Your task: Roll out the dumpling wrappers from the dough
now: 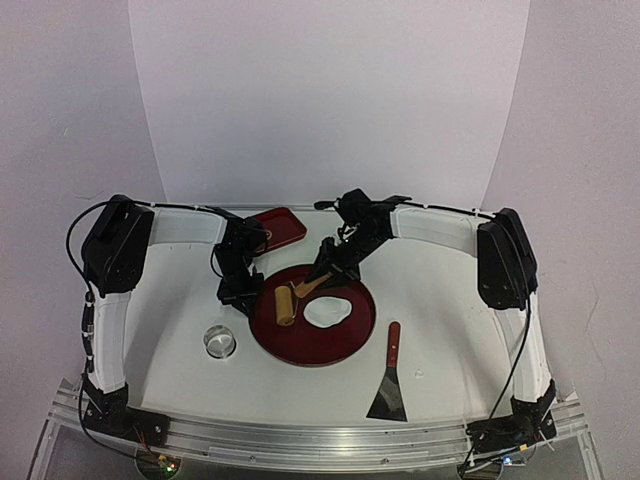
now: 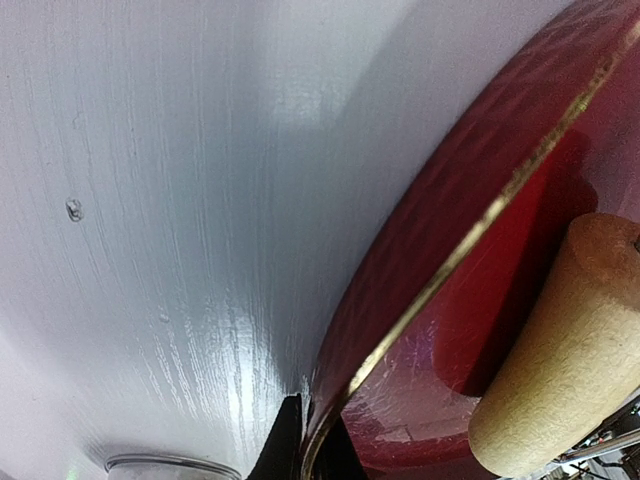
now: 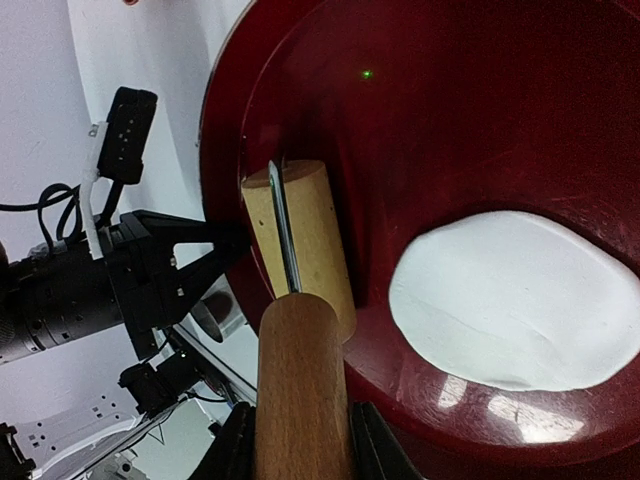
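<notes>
The dough (image 1: 326, 312) lies as a flat white oval sheet in the round red tray (image 1: 345, 345); in the right wrist view the dough (image 3: 520, 300) is to the right. A wooden roller (image 1: 286, 304) rests on the tray just left of the dough. My right gripper (image 1: 320, 280) is shut on the roller's handle (image 3: 300, 390), and the roller's pale drum (image 3: 310, 235) stands beside the dough, apart from it. My left gripper (image 2: 312, 448) is shut on the tray's left rim (image 2: 480, 225), one fingertip on each side. No dumpling wrappers are in view.
A shiny ring cutter (image 1: 219, 342) stands on the table left of the tray. A scraper with a red handle (image 1: 390, 375) lies at the front right. A small rectangular red tray (image 1: 275, 230) sits at the back, behind the left arm.
</notes>
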